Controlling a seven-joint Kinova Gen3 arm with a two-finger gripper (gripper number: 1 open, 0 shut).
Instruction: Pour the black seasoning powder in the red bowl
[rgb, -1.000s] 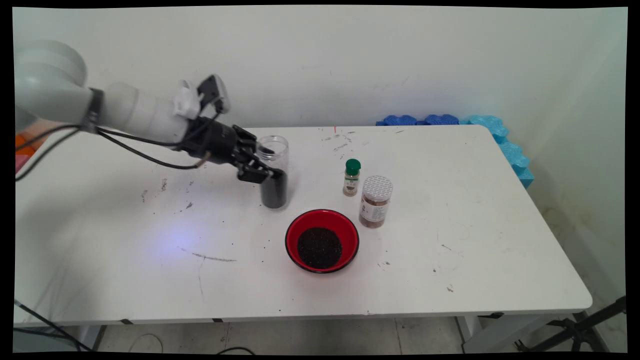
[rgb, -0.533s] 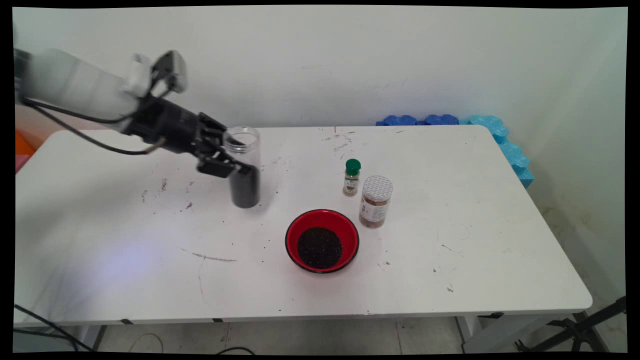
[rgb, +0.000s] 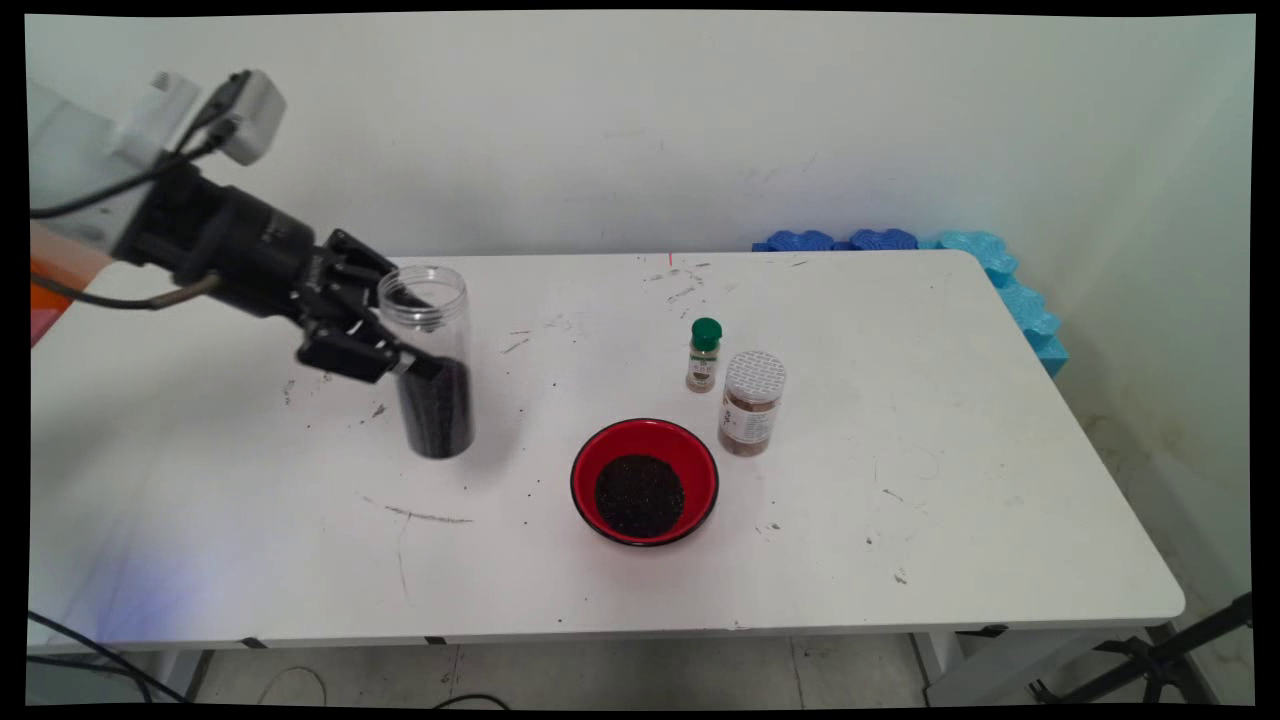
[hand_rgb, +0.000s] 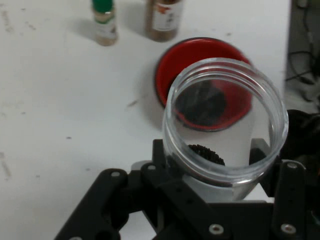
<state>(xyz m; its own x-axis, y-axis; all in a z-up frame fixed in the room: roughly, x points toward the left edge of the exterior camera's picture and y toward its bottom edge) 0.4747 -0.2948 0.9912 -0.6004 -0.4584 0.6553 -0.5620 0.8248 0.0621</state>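
Observation:
My gripper (rgb: 395, 335) is shut on a clear open-topped jar (rgb: 430, 360) about half full of black grains, held upright well above the table's left-middle. The hand view looks down on the jar's open mouth (hand_rgb: 225, 120), the gripper (hand_rgb: 220, 185) clasping it from below. A red bowl (rgb: 645, 482) with a heap of the same black grains sits to the right of the jar, and in the hand view the red bowl (hand_rgb: 180, 57) lies beyond the jar.
A small green-capped spice bottle (rgb: 704, 355) and a clear jar of brown spice with a perforated white lid (rgb: 750, 402) stand behind the bowl. Blue foam blocks (rgb: 1000, 275) lie past the table's far right corner. Dark specks dot the table (rgb: 950, 450).
The gripper has carried the jar leftward and toward the near side, away from the bowl, staying shut on it and keeping it upright.

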